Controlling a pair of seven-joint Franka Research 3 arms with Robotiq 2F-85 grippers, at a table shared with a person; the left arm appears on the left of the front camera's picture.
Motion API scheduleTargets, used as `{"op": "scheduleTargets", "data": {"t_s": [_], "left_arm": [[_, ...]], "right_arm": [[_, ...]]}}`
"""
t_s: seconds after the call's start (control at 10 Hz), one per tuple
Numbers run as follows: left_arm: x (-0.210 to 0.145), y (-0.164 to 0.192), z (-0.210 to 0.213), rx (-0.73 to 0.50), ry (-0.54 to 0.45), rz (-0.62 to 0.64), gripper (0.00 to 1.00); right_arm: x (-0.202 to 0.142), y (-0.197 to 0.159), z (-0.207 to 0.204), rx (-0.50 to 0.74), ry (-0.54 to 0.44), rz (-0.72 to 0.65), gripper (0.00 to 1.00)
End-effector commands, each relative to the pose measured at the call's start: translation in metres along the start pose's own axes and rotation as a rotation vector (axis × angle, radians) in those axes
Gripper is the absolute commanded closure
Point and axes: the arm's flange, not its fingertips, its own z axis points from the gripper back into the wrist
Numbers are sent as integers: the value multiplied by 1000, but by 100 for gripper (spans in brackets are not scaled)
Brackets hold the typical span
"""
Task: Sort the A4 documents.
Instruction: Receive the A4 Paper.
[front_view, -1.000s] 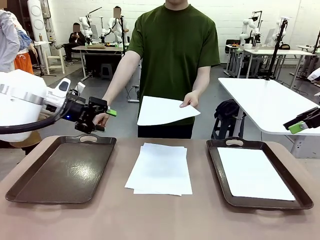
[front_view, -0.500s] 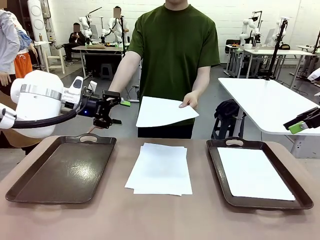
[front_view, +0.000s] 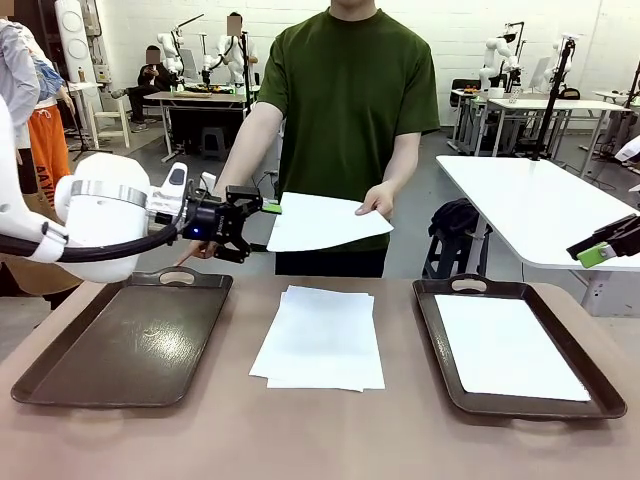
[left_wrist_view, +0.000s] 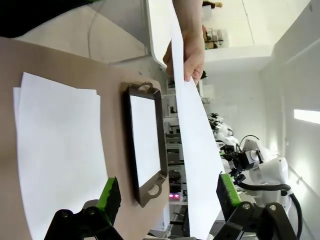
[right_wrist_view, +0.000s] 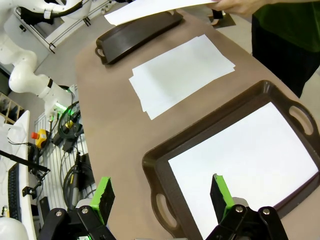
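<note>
A person across the table holds out one A4 document (front_view: 325, 222) in one hand (front_view: 378, 203), level above the table. My left gripper (front_view: 262, 228) is open at the sheet's left edge. In the left wrist view that sheet (left_wrist_view: 197, 150) runs edge-on between the green-padded fingers, close to the right one, and the gripper (left_wrist_view: 166, 192) is not closed on it. A loose stack of documents (front_view: 320, 338) lies at the table's middle. One more sheet (front_view: 510, 347) lies in the right tray (front_view: 432, 330). My right gripper (right_wrist_view: 162, 197) hangs open above that tray.
An empty dark brown tray (front_view: 120, 340) sits at the left, under my left arm. The person stands close behind the table's far edge. A white table (front_view: 540, 200) stands behind at the right. The brown tabletop in front of the stack is bare.
My left arm has swung right, from beside the left tray's far handle to the edge of the held sheet. The person's sheet has drifted slightly left. The right gripper has stayed put.
</note>
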Motion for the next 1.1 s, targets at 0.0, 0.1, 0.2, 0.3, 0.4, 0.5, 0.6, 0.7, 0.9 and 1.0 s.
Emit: {"op": "scheduleTargets", "data": {"t_s": [0.0,0.1,0.2,0.3,0.4,0.5,0.6,0.7,0.9,1.0], "left_arm": [[14,4,-18,-89,10,15,0],[17,2,-22,-104,8,4,0],[22,2,-25,-129,9,-9,0],[27,0,-28,-161,21,-26,0],[30,-1,-32,-194,49,-47,0],[30,-1,-32,-216,67,-46,0],[31,3,-30,-214,84,-31,0],[31,6,-31,-245,86,-7,7],[29,8,-30,-237,99,-20,26],[29,8,-31,-225,96,-29,37]], "right_arm": [[0,0,0,5,0,6,0],[0,0,0,5,0,6,0],[0,0,0,5,0,6,0],[0,0,0,5,0,6,0],[0,0,0,5,0,6,0],[0,0,0,5,0,6,0],[0,0,0,5,0,6,0],[0,0,0,5,0,6,0],[0,0,0,5,0,6,0],[0,0,0,5,0,6,0]]}}
